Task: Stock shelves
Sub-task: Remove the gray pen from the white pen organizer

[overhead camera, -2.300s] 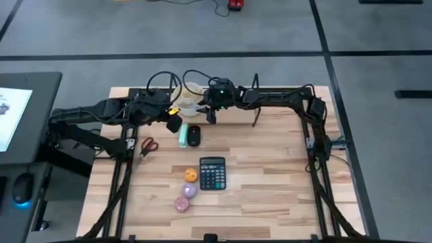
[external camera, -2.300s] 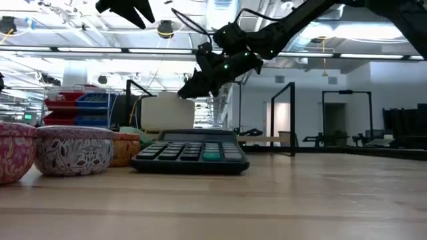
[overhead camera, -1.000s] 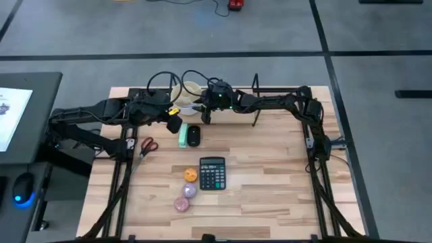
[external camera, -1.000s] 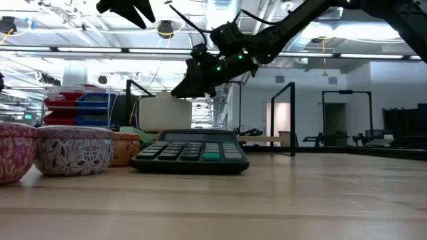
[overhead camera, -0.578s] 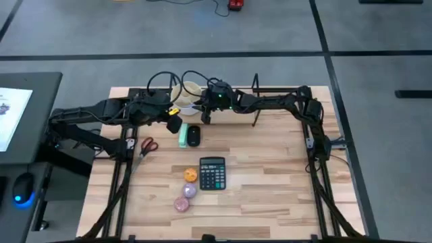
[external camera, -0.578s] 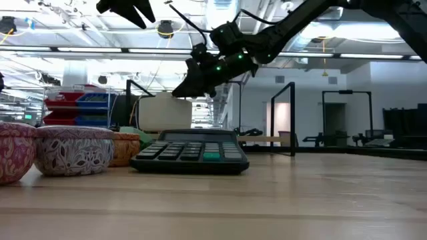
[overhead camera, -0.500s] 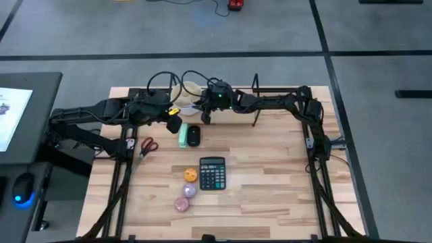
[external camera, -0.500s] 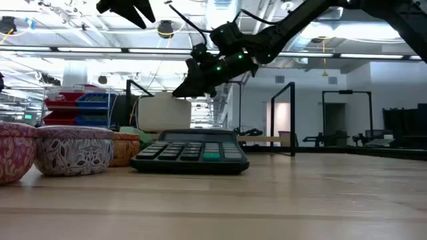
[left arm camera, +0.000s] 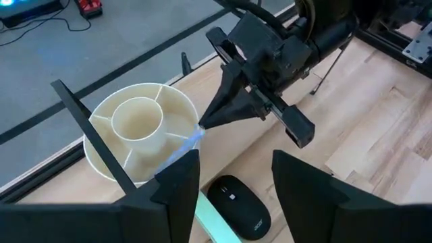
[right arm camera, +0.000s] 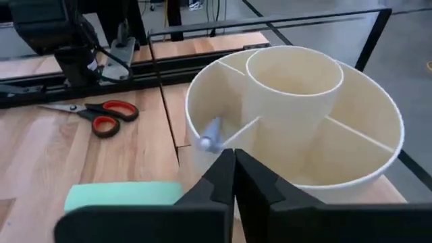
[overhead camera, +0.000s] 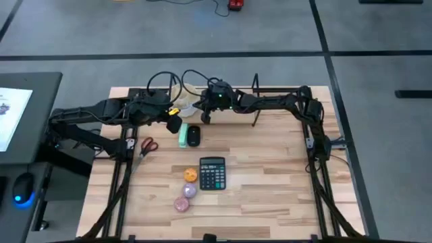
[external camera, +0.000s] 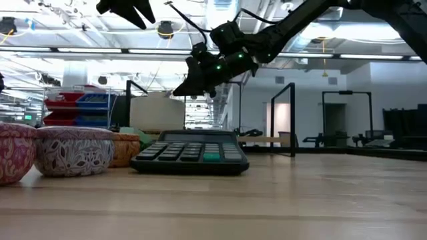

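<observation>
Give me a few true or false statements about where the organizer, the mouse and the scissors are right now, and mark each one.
1. The round organizer has a middle cup with divided sections around it. True.
2. The right gripper is shut on a thin pale object at the organizer's rim. True.
3. The black mouse sits inside the organizer. False: it lies on the table.
4. The scissors have blue handles. False: red.
5. The left gripper is open. True.

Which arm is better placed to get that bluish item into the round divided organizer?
Right. The right hand is shut on the bluish item at the rim of the organizer; the left hand hangs open by the mouse.
</observation>
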Tool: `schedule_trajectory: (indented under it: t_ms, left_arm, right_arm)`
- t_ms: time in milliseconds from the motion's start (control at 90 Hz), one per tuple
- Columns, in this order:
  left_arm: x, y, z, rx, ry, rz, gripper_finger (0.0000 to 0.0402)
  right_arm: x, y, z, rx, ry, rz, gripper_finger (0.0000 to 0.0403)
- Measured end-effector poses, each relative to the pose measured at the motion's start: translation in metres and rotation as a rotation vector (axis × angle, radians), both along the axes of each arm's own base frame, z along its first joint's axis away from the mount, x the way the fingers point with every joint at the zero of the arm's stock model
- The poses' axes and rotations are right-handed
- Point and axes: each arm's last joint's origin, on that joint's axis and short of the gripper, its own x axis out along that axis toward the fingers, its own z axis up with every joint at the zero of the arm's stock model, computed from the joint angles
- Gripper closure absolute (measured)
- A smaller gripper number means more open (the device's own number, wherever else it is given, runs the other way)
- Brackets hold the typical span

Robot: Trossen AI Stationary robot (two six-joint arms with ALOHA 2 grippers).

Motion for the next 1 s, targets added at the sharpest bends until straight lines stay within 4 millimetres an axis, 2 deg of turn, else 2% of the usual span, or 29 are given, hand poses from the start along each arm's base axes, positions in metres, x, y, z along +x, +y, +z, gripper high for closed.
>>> schedule_trajectory:
  t_ms: [122, 267, 389, 489, 744, 844, 1000]
  left_arm:
    - [0.000, 0.000, 0.000, -0.001, 0.000, -0.001, 0.0238]
    - [0.000, 0.000, 0.000, -0.003, 0.000, -0.004, 0.0238]
    - [0.000, 0.000, 0.000, -0.003, 0.000, -0.004, 0.0238]
    - [0.000, 0.000, 0.000, -0.003, 0.000, -0.005, 0.0238]
    - [0.000, 0.000, 0.000, -0.004, -0.001, -0.005, 0.0238]
    - [0.000, 0.000, 0.000, -0.004, -0.001, -0.005, 0.0238]
    - [0.000, 0.000, 0.000, -0.001, 0.002, -0.007, 0.0238]
  right_arm:
    - [0.000, 0.000, 0.000, 0.009, -0.002, -0.001, 0.0402]
    - [-0.005, -0.001, 0.015, 0.011, -0.033, -0.008, 0.0395]
    - [-0.008, -0.001, 0.029, -0.058, -0.063, 0.013, 0.0352]
    - [-0.008, -0.001, 0.027, -0.072, -0.048, 0.028, 0.0309]
    - [-0.007, 0.008, 0.018, -0.141, 0.015, 0.201, 0.0223]
    - [-0.006, 0.010, 0.018, -0.161, 0.018, 0.217, 0.0205]
    - [-0.004, 0.013, 0.020, -0.177, -0.003, 0.224, 0.0201]
